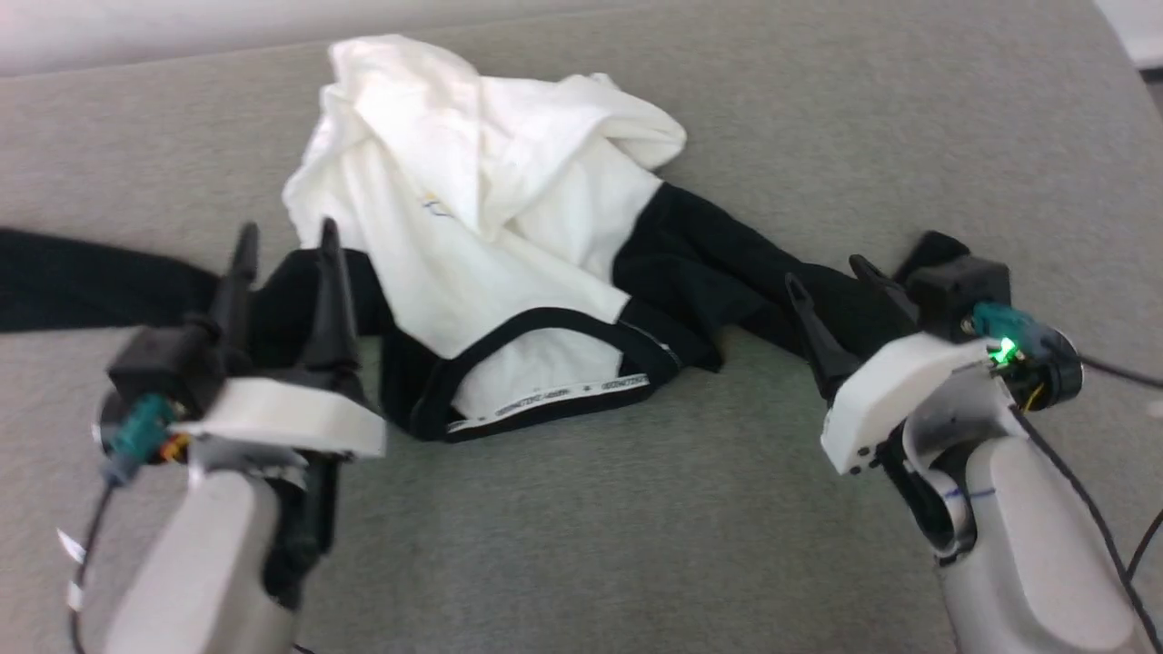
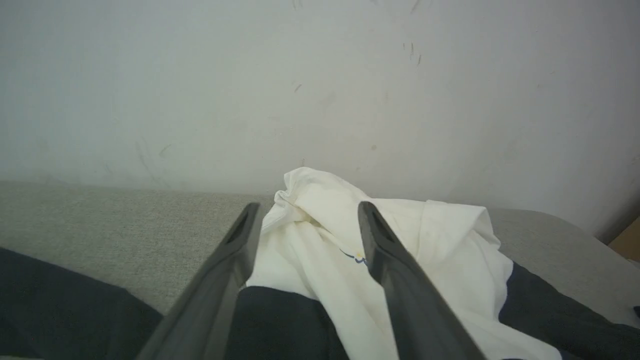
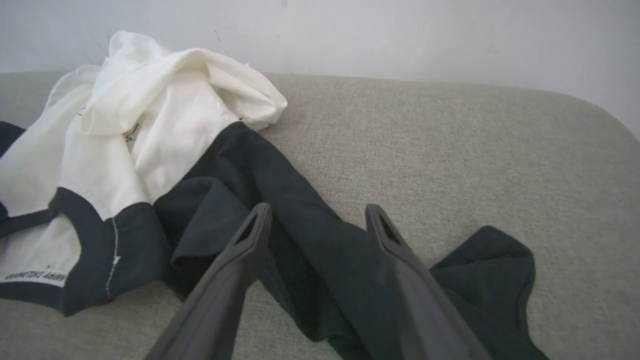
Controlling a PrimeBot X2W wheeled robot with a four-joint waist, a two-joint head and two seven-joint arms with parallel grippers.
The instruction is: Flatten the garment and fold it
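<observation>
The garment (image 1: 472,209) lies crumpled on the grey surface, its white body bunched at the back and the black neckband with lettered tape (image 1: 554,400) toward me. One black sleeve (image 1: 82,277) stretches off to the left, the other (image 1: 745,282) runs right. My left gripper (image 1: 286,241) is open above the left shoulder, nothing between its fingers; in its wrist view the white body (image 2: 320,250) shows between them. My right gripper (image 1: 831,272) is open over the right sleeve (image 3: 325,250), apart from the cloth.
The grey fabric surface (image 1: 636,527) spreads wide in front and to the right (image 3: 450,150). A pale wall (image 2: 320,90) rises right behind it. Cables (image 1: 1118,372) trail from the right wrist.
</observation>
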